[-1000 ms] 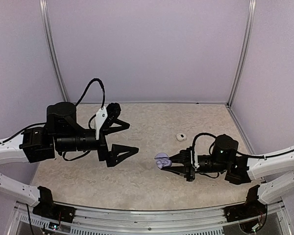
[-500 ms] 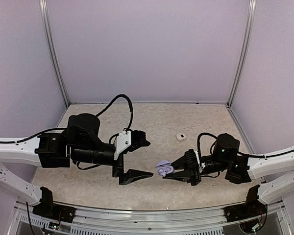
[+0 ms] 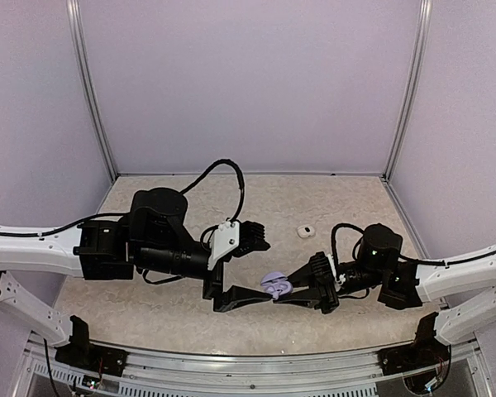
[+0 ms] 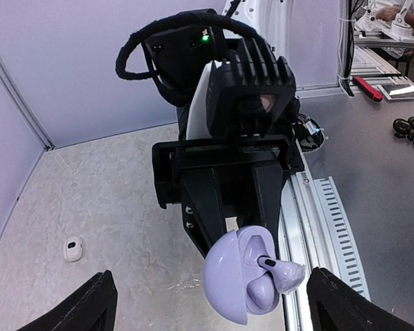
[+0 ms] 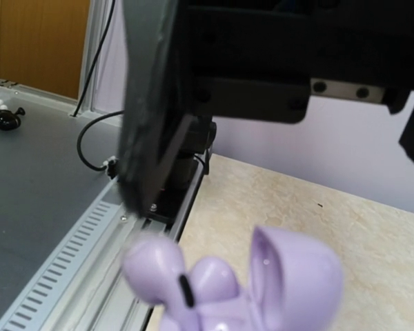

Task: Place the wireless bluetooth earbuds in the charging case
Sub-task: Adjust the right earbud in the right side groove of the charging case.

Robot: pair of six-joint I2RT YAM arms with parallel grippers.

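The left arm (image 3: 107, 248) has swung further right, carrying the left hand (image 3: 263, 266) close to the right hand (image 3: 279, 291).
Above the marbled counter (image 3: 331, 198), the left hand is released, its fingers spread wide with the charging case (image 3: 273, 284) between them. The right hand is grasping that lilac case, whose lid is hinged open. Two lilac earbuds (image 4: 265, 272) sit in it, one stem poking out sideways. A small white case (image 3: 305, 231) lies on the counter, well apart.
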